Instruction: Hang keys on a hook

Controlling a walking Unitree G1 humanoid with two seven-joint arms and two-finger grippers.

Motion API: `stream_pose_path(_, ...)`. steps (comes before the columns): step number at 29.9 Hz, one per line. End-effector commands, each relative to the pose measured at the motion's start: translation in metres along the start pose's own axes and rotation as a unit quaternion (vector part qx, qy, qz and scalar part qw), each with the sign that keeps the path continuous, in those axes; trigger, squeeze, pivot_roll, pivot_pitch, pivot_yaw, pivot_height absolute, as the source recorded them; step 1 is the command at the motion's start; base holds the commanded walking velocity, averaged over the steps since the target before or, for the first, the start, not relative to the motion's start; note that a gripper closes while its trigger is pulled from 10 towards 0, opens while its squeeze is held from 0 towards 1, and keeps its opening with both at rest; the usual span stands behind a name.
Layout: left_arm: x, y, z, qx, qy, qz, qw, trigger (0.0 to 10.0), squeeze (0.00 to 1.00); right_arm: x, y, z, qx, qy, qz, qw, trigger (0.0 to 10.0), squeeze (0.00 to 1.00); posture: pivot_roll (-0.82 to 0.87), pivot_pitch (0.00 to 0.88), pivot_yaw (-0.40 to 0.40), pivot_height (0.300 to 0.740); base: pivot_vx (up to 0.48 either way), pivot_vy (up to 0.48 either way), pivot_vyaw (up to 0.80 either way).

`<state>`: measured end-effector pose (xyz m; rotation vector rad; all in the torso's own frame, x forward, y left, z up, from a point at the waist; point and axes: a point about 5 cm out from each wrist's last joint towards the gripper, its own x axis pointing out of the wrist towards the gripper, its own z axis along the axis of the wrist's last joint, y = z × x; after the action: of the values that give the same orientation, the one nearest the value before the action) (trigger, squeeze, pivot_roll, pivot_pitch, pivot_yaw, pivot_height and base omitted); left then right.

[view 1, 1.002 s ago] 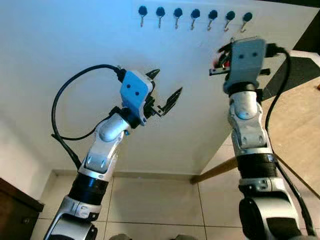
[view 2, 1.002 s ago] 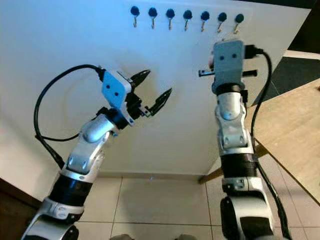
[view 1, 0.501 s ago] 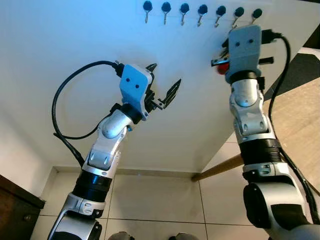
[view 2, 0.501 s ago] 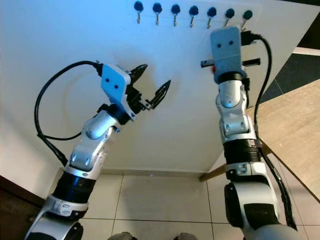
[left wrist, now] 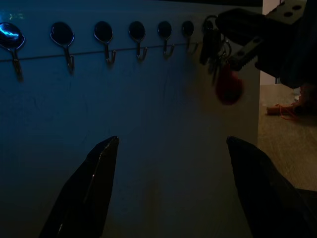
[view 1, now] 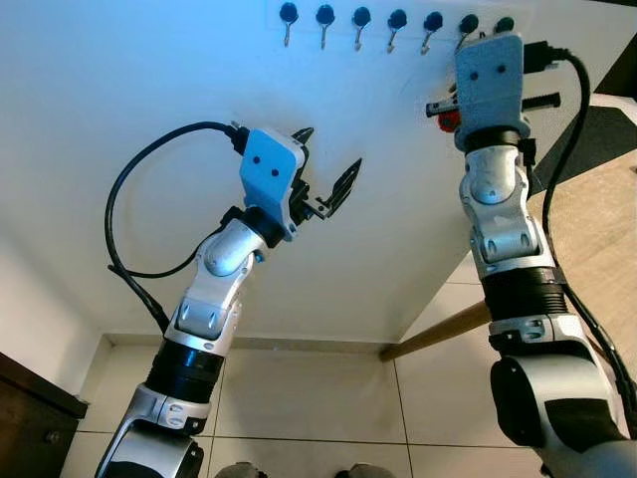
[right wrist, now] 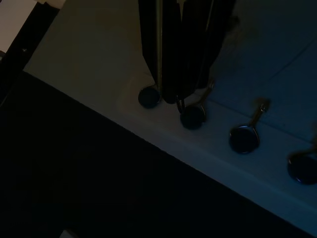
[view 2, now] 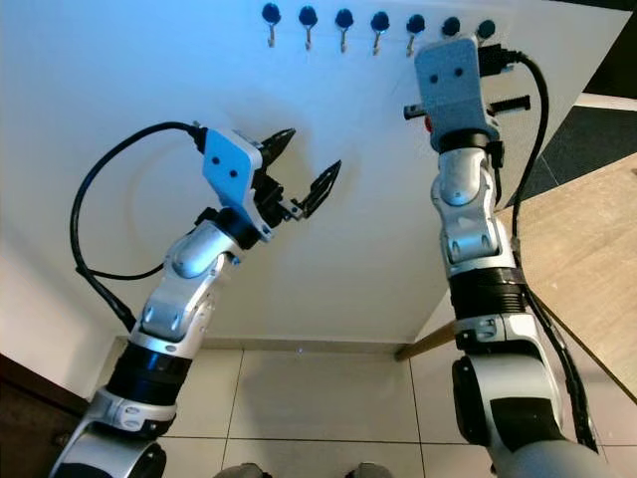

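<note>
A row of several black-knobbed metal hooks [view 1: 360, 18] runs along the top of a white panel [view 1: 149, 119]. My right gripper [left wrist: 228, 25] is raised to the right end of that row, shut on a bunch of keys [left wrist: 210, 42] with a red tag [left wrist: 228, 87] hanging below. In the right wrist view its fingertips [right wrist: 171, 94] sit right by the last two hooks [right wrist: 192, 116]. My left gripper [view 1: 328, 154] is open and holds nothing, in front of the panel's middle, well below the hooks.
A wooden table top [view 1: 597, 229] juts in at the right beside my right arm. Pale tiled floor [view 1: 299, 398] lies below the panel. A dark cabinet [view 1: 30, 418] stands at the lower left.
My right gripper has risen with the keys, closing on the right end of the hook row. The left arm has hardly moved.
</note>
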<state>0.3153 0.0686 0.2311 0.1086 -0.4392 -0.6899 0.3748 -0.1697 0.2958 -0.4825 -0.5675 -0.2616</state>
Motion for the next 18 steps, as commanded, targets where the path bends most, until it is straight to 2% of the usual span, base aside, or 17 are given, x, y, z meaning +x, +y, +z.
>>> stream_pose_path(1,0.003,-0.005,-0.002,-0.011,0.003,-0.005,1.0,10.0,0.0,0.004,-0.004,0.0,-0.009,0.002,-0.008,1.0,10.0,0.0,0.02,0.062,-0.066,0.74,0.0,0.0,0.0)
stream_pose_path(6,0.003,-0.005,-0.002,-0.011,0.004,-0.006,1.0,10.0,0.0,0.003,-0.006,-0.005,-0.031,0.016,-0.017,0.999,10.0,0.0,0.02,0.065,-0.066,0.74,0.0,0.0,0.0)
stream_pose_path(14,0.003,-0.004,0.0,-0.017,-0.001,-0.007,1.0,10.0,0.0,0.0,-0.011,-0.014,-0.034,0.036,-0.032,0.998,10.0,0.0,0.02,0.071,-0.061,0.74,0.0,0.0,0.0)
stream_pose_path(18,0.005,-0.003,0.014,-0.036,-0.052,-0.006,0.998,10.0,0.0,0.003,-0.013,-0.013,-0.035,0.034,-0.035,0.998,10.0,0.0,0.02,0.071,-0.06,0.74,0.0,0.0,0.0)
